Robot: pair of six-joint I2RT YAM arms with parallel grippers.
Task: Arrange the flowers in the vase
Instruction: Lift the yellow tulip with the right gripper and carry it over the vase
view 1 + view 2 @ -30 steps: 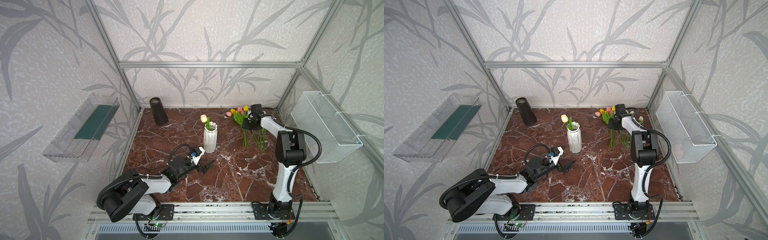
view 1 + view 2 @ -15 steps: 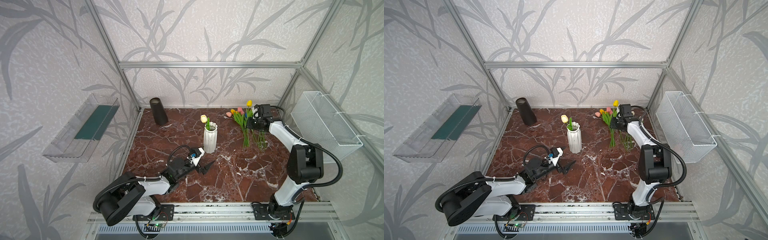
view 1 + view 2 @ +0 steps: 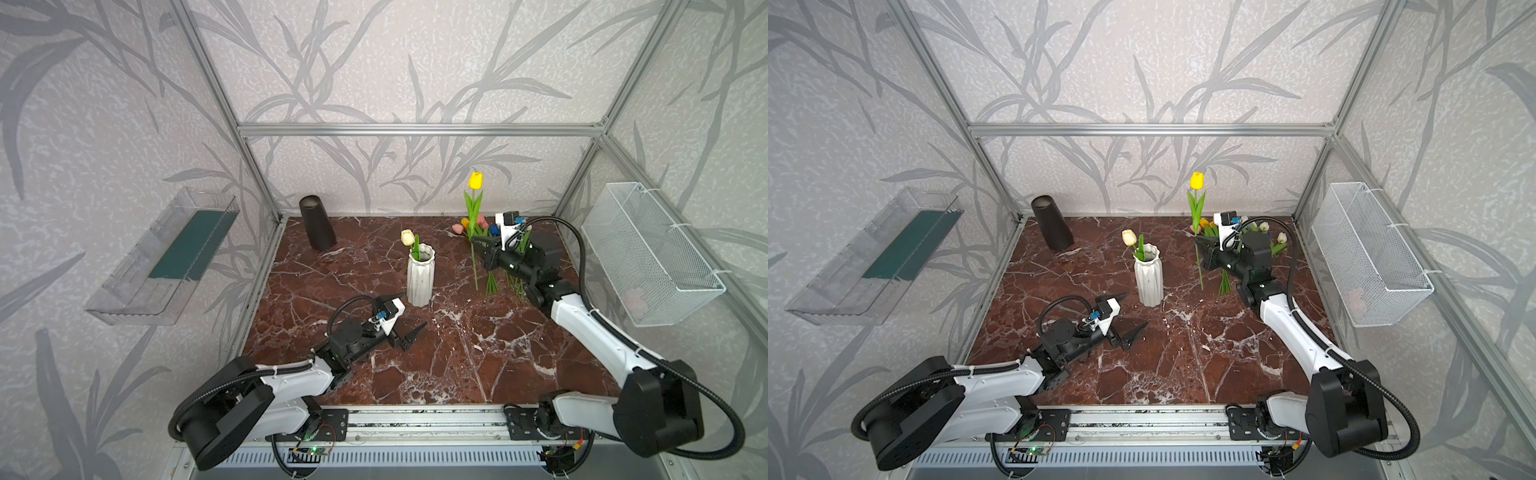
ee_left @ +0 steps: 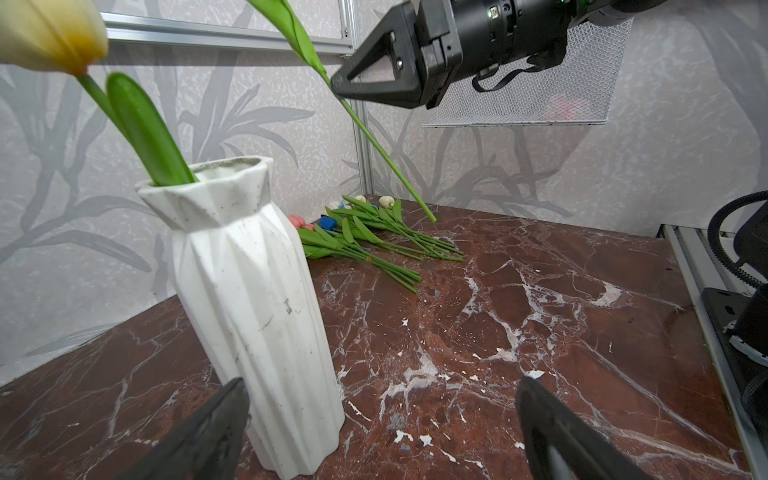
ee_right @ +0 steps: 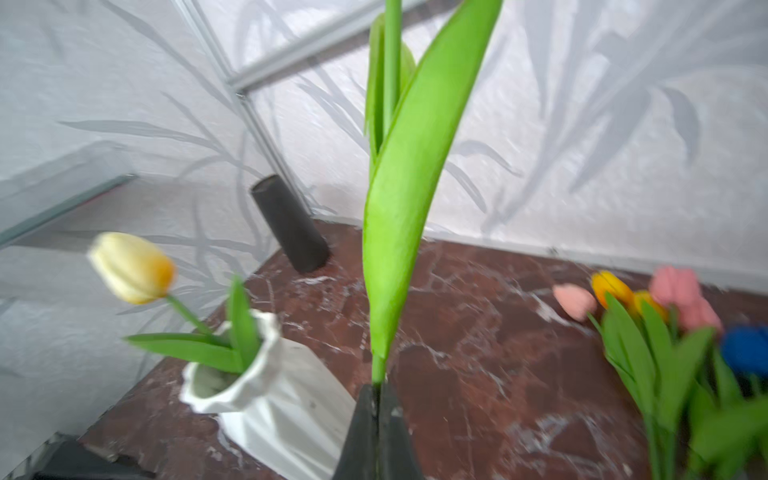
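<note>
Flowers [image 4: 361,237] lay in a loose heap on the marble tabletop [image 3: 457,353], off to the right arm's side of the white vase [image 3: 420,276] and a little nearer the back wall [image 3: 374,174] than it, with pink, yellow and blue heads turned toward that wall and the green stems fanned out the opposite way. One cream tulip [image 3: 407,237] already stood in the vase, leaning out over the rim on the side away from the heap, one leaf poking up beside its stem. My right end effector [image 3: 473,239] hung above the edge of the heap nearest the vase, its jaws pressed together on the stem of a yellow tulip [image 3: 476,180] just under the leaves; from the right wrist camera the two fingers [image 5: 361,432] met with only the thin stem between them. That tulip stood nearly upright, its head far higher than the vase's rim and its cut end hanging low beside the heap; I could not tell whether the end touched the marble. The left end effector [image 3: 413,311] sat low over the tabletop on the near side of the vase, just beside its foot, jaws spread wide and holding nothing. Well beyond the vase, toward the far corner on the left arm's side, a dark tapered vessel [image 3: 318,228] stood on the marble.
</note>
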